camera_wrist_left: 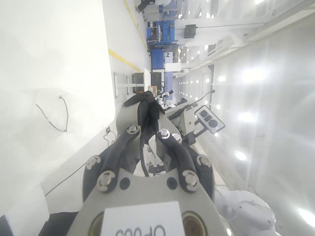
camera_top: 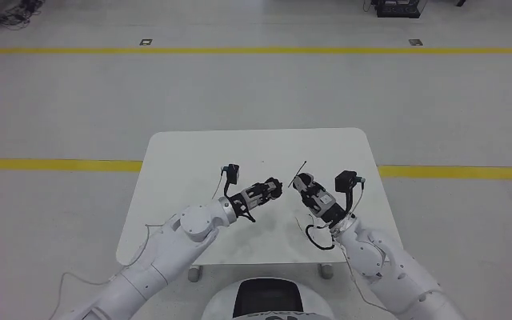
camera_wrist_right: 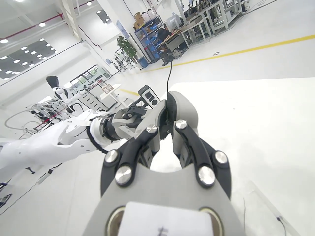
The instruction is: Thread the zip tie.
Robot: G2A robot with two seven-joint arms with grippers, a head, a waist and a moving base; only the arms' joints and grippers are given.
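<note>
The zip tie [camera_wrist_right: 169,74] is a thin black strip. One end sticks out past the fingertips of my right gripper [camera_wrist_right: 168,104], which is shut on it. In the top view that end [camera_top: 300,170] points away from the right gripper [camera_top: 302,184], above the middle of the white table [camera_top: 192,160]. My left gripper [camera_top: 270,192] sits just beside the right one, tip to tip. In the left wrist view its black fingers [camera_wrist_left: 141,114] are shut on a thin black length of zip tie [camera_wrist_left: 142,148] that runs back toward the palm. Both grippers hang above the table.
The table's far edge and rounded corners [camera_top: 360,136] lie well beyond the grippers, with bare tabletop [camera_top: 240,152] around them. White floor with yellow lines [camera_top: 256,50] surrounds the table. Each arm's wrist camera [camera_top: 346,180] stands up close behind its gripper.
</note>
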